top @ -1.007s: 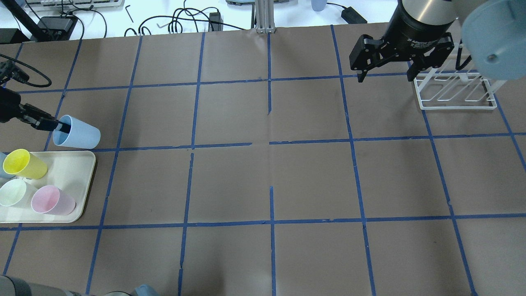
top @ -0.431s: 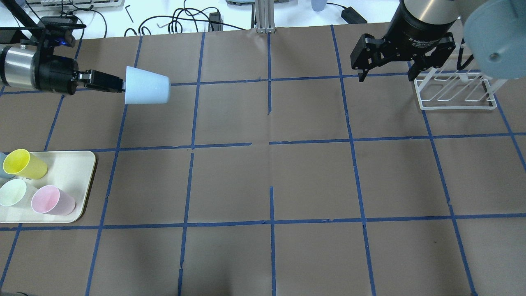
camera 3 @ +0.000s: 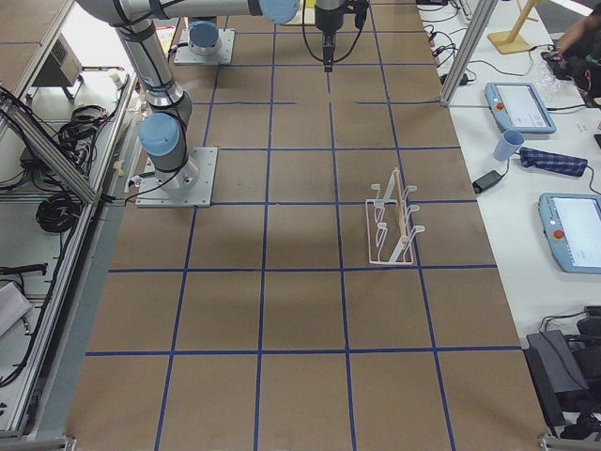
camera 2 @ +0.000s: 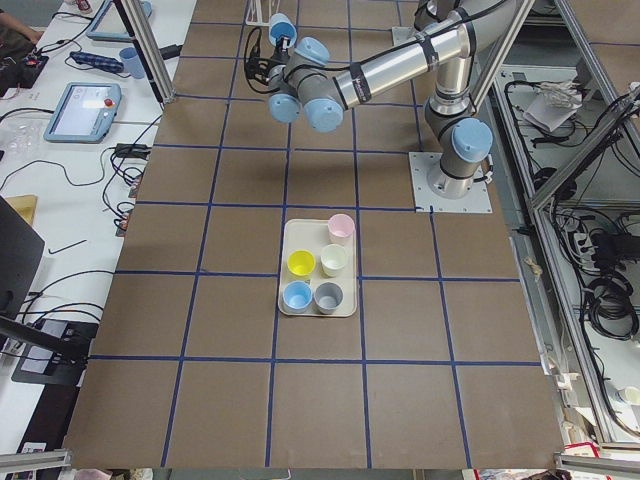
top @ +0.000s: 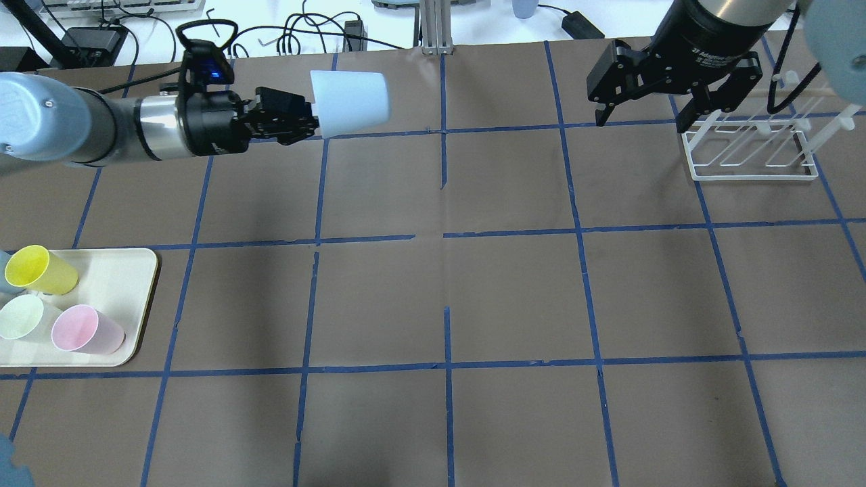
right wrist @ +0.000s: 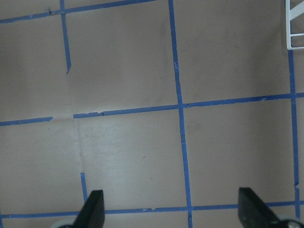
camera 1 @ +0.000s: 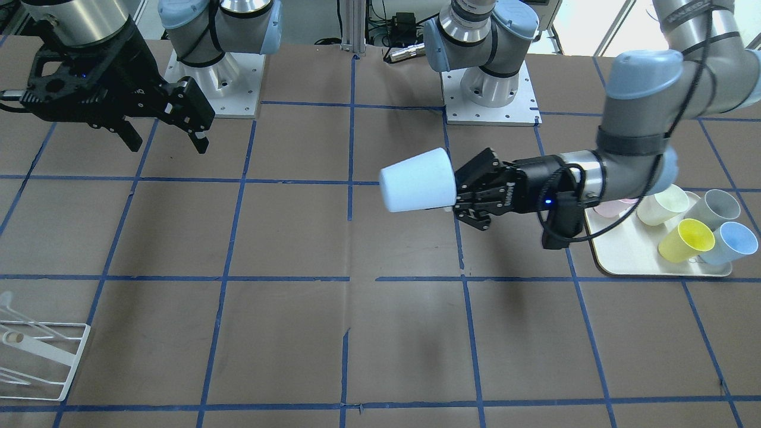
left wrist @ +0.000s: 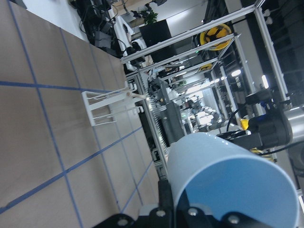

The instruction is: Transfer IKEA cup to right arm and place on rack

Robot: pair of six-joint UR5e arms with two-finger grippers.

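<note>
Brown paper taped into a grid of blue lines covers the tabletop, with cables and tablets on the white bench beyond its far edge. Seen from overhead, the left gripper reaches in from 9 o'clock and is clamped on the wide, open end of the IKEA cup. It holds the pale blue tumbler on its side, clear of the tabletop, at about 11 o'clock, with the closed base pointing toward 3 o'clock. The right gripper hangs at about 1 o'clock with its fingers pointing down and its jaws spread wide, nothing between them. It is well apart from the cup. The rack, a white wire frame, stands on the tabletop at 2 o'clock, just beside that gripper on its 3 o'clock side. A cream tray lies at 8 o'clock and carries a yellow cup, a pink cup and a pale green cup. The front-facing view also shows a second blue cup and a grey cup on it.
</note>
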